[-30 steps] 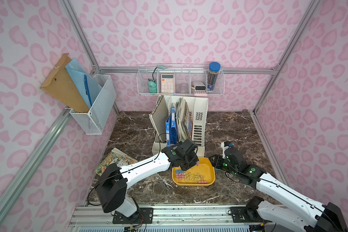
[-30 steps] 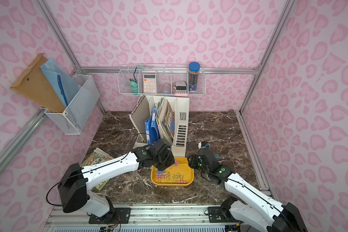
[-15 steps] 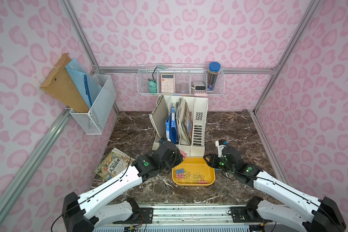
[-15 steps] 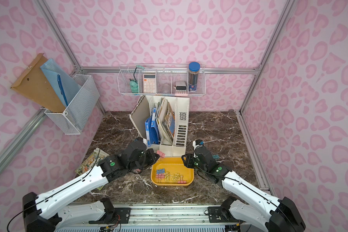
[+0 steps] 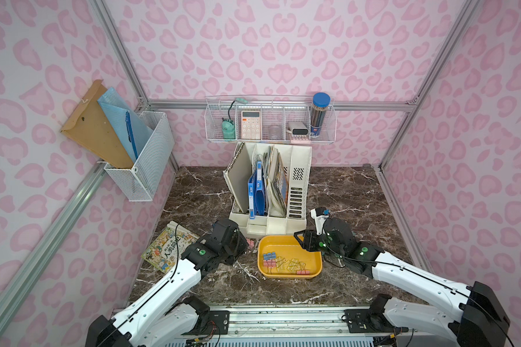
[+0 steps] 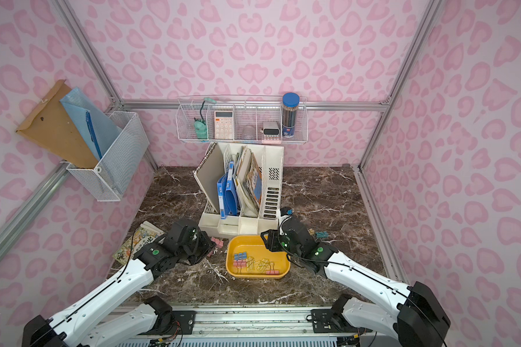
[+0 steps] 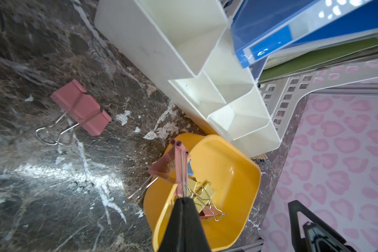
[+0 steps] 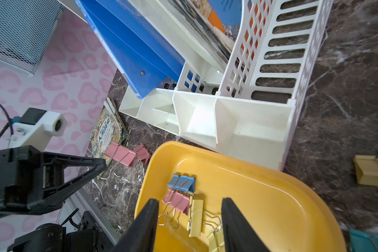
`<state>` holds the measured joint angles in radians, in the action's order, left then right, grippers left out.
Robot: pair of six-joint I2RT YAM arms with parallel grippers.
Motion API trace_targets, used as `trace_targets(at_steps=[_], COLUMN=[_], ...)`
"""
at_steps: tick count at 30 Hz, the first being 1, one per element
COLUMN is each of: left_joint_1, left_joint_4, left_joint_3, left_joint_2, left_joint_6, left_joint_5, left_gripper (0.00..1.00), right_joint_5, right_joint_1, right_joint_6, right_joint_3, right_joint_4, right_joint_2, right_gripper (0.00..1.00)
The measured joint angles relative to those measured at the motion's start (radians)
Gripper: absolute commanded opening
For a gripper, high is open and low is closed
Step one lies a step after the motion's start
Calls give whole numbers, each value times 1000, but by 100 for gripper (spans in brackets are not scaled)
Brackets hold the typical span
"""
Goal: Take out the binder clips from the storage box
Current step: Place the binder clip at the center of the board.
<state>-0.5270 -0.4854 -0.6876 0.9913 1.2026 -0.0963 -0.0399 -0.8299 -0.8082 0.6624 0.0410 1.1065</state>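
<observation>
Binder clips point(image 5: 283, 264) are lying mostly in the box point(image 5: 278, 245), bunched along its near side, pink, yellow and blue together; the box is sitting on the table point(image 5: 343, 192), just in front of the organiser point(image 5: 295, 195).

You are holding your left gripper point(image 7: 182, 199) clenched on the wire handles of one pink clip point(image 7: 162, 169); it is standing out from the tips beside the box's left end, and I cannot tell whether it is touching the table. A second pink clip point(image 7: 81, 108) is lying flat on the table near it, outside the box.

Your right gripper point(image 8: 189, 218) is hovering over the box; its fingers point(image 8: 148, 220) are standing well apart and gripping nothing, and clips are lying in the box below the gap.

A yellow clip point(image 8: 371, 171) and a teal clip point(image 6: 322, 234) are resting on the table to the right of the box.
</observation>
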Motion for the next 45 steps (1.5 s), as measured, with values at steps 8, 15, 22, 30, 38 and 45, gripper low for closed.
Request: trace_targets(at_steps=[8,15,22,30,38,45], left_joint_1=[24,45,56,63,63,41], left_joint_4=[29,101,146,102,0,-50], left_joint_3=[19,37,38,26,-26,-58], left_joint_2=[145,224,273,277,240,230], left_joint_6=[51,61,71,55,10,-24], left_joint_5=[-31,-51,-68,-39,14,-1], left_gripper=[0,0,8,24,29,40], right_joint_5=[-2,3,1,-24,-70,-103], right_joint_1=[-4,-4,-4,-4,-28,-71], right_joint_6=[-4,-11,-11,-10,11,45], right_joint_3=[1,1,-2,0,74,175], right_joint_4=[1,10,15,17,42,105], right_joint_2=[2,-4,1,37,154,306], right_gripper=[52,53,53,54,50,49])
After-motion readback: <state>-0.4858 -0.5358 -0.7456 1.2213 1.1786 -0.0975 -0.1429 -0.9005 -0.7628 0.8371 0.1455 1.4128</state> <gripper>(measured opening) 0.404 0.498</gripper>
